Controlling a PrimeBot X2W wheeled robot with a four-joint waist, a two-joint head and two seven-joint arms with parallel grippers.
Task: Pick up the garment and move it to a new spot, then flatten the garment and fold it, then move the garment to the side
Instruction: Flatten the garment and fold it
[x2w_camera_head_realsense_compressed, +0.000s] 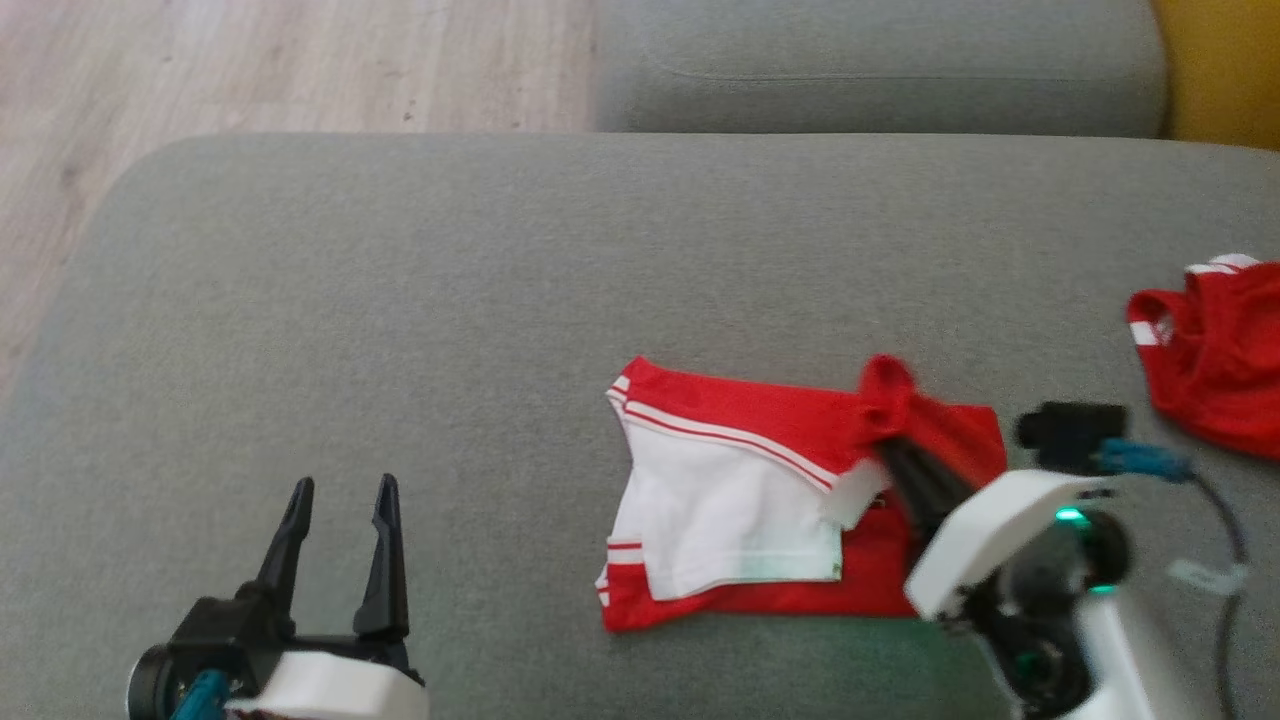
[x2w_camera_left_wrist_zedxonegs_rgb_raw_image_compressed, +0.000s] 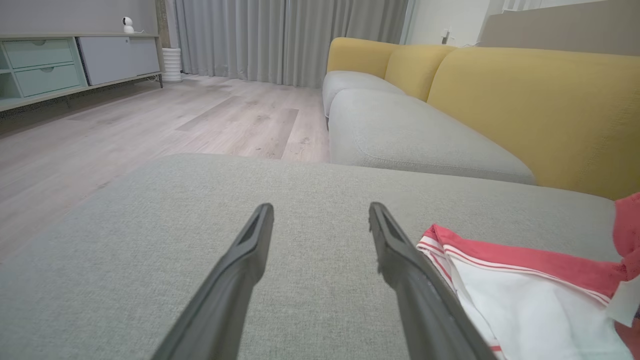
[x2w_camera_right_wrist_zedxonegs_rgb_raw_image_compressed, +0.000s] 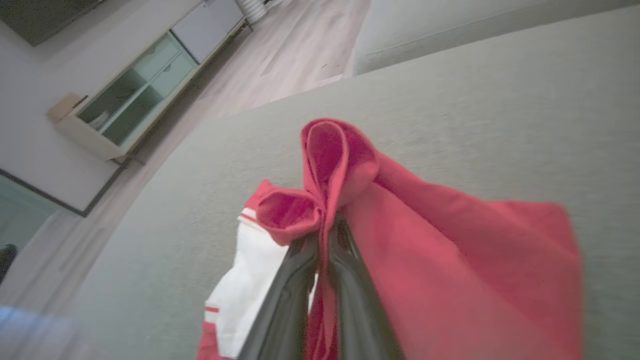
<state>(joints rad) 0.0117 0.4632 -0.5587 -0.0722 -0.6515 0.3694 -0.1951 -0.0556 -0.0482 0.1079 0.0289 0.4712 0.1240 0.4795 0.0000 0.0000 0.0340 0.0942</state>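
**Head view:** A red-and-white garment (x2w_camera_head_realsense_compressed: 740, 500) lies partly folded on a grey sofa cushion (x2w_camera_head_realsense_compressed: 400, 300), low in the frame and right of centre. A white panel edged with red stripes is turned over its red cloth. At the garment's upper right corner, the right gripper (x2w_camera_head_realsense_compressed: 893, 450) has its two dark fingers pressed together, pinching a bunch of red fabric raised off the cushion. The left gripper (x2w_camera_head_realsense_compressed: 343, 500) sits at lower left with its fingers spread and nothing between them, well apart from the garment. A second red garment (x2w_camera_head_realsense_compressed: 1215, 360) lies crumpled at the right edge. Wooden floor (x2w_camera_head_realsense_compressed: 250, 60) shows at upper left and another grey seat (x2w_camera_head_realsense_compressed: 880, 60) runs along the top.

**Left wrist view:** The left gripper's fingers stand wide apart over bare cushion. The garment's striped edge fills the lower right corner, just beside the finger on that side. Yellow sofa backrests (x2w_camera_left_wrist_zedxonegs_rgb_raw_image_compressed: 540, 110) rise at right, grey curtains (x2w_camera_left_wrist_zedxonegs_rgb_raw_image_compressed: 290, 35) hang across the top, and a pale green cabinet (x2w_camera_left_wrist_zedxonegs_rgb_raw_image_compressed: 50, 65) stands at upper left.

**Right wrist view:** At centre frame the right gripper's fingers close on a fold of red cloth, which loops up above their tips. Red fabric drapes away to the lower right, and the white panel shows at lower left of the fingers.
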